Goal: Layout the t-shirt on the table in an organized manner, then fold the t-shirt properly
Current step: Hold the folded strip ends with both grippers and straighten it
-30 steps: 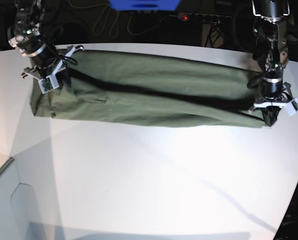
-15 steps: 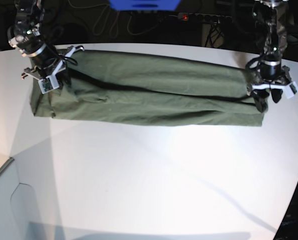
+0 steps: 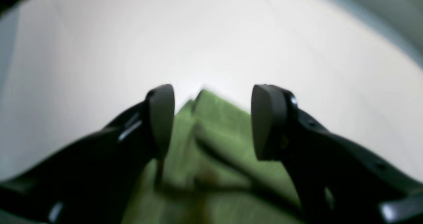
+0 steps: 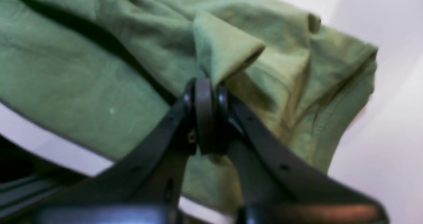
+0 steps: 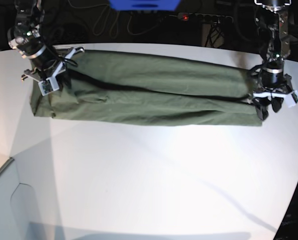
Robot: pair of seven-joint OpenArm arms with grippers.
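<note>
Much bare table (image 5: 154,180) in front of the t-shirt's (image 5: 149,92) near edge.

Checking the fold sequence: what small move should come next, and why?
Probably the right gripper should open: it pinches a raised fold of the t-shirt, while the left gripper stands open and the long fold already lies on the table.
</note>
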